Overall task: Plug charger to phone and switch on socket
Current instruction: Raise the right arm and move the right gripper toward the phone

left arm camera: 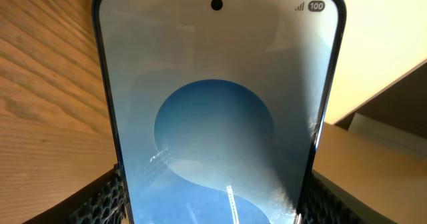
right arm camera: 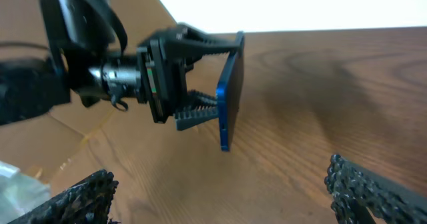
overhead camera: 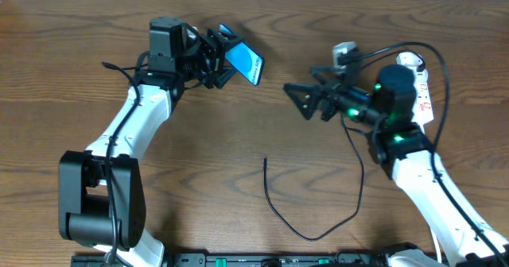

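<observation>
The left gripper (overhead camera: 227,56) is closed on the lower part of the phone (overhead camera: 245,60), one finger on each long edge. The phone is held tilted above the desk (overhead camera: 199,156), with its blue screen lit. The right gripper (overhead camera: 301,100) hovers near it with its jaws wide apart and nothing between them. The charger (overhead camera: 266,176) lies in a loose curve on the desk, its free end well apart from the phone. The white socket (overhead camera: 424,92) lies at the far right, partly hidden by the right arm.
</observation>
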### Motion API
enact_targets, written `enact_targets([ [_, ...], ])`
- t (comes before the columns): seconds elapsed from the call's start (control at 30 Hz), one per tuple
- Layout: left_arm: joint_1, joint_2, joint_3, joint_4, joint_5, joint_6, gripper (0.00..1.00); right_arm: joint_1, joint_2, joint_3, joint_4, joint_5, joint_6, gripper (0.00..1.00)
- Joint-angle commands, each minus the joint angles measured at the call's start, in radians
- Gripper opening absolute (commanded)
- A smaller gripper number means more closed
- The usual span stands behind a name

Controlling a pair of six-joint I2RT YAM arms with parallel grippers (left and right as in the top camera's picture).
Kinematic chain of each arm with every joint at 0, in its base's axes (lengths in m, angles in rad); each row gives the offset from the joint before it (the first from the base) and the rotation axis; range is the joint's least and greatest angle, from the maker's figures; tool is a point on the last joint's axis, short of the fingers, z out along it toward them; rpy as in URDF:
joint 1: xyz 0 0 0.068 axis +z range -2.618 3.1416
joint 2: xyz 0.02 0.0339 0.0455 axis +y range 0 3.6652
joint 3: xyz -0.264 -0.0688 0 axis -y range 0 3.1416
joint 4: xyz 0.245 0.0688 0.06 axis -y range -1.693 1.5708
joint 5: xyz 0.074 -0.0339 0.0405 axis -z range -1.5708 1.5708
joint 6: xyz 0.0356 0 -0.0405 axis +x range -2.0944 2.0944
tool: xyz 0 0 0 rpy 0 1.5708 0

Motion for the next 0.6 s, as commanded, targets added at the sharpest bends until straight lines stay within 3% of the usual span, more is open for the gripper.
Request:
enact_targets([
  [0.0, -0.019, -0.032, -0.001, 0.008, 0.029, 0.021, 0.07, 0.051, 0.028, 0.018, 0.001, 0.117, -0.052, 0.99],
  [0.57, -0.109, -0.032, -0.001, 0.009, 0.012, 0.018, 0.07, 0.110, 0.062, 0.018, 0.004, 0.243, -0.052, 0.99],
])
